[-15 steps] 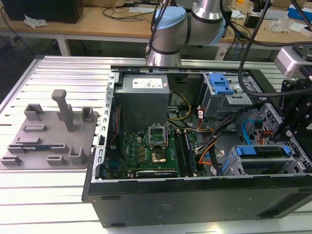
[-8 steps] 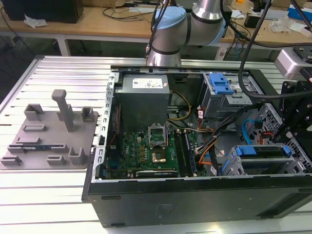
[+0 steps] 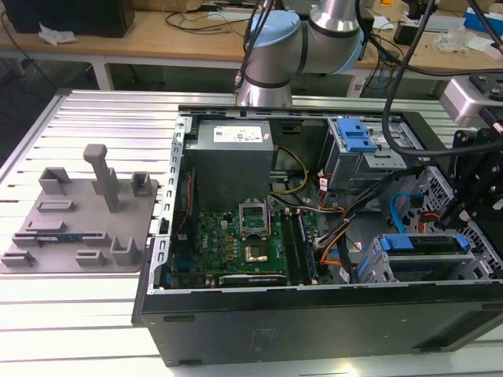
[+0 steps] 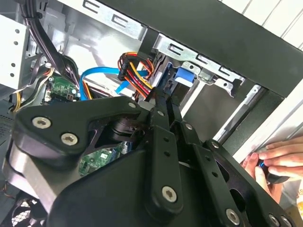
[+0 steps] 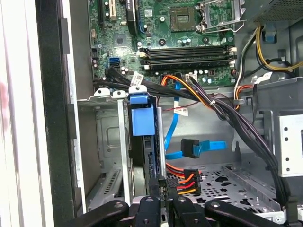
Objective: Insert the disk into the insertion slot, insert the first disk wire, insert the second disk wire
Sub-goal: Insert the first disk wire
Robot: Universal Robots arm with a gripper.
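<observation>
The disk point(image 3: 420, 245), in its blue caddy point(image 5: 142, 120), sits inside the insertion slot point(image 3: 376, 271) of the low grey cage at the exterior view's right. My black gripper point(image 3: 457, 214) hangs just over the disk's rear end. In both wrist views its fingers point(image 5: 161, 189) stand close together on the black plug of a red, orange and yellow disk wire point(image 5: 185, 181), right behind the disk's edge point(image 5: 147, 156). The same coloured wire point(image 4: 135, 71) runs up to the fingertips point(image 4: 163, 101). A blue flat disk wire point(image 5: 204, 146) with a black plug lies loose on the case floor beside it.
The taller grey cage with a blue latch point(image 3: 357, 140) stands behind the slot. Thick black cable bundles point(image 5: 236, 118) cross the case above the perforated floor. The motherboard point(image 3: 244, 239) fills the middle. A person's hands hold a small dark object beyond the case's outer edge. A grey fixture plate point(image 3: 78, 216) lies outside.
</observation>
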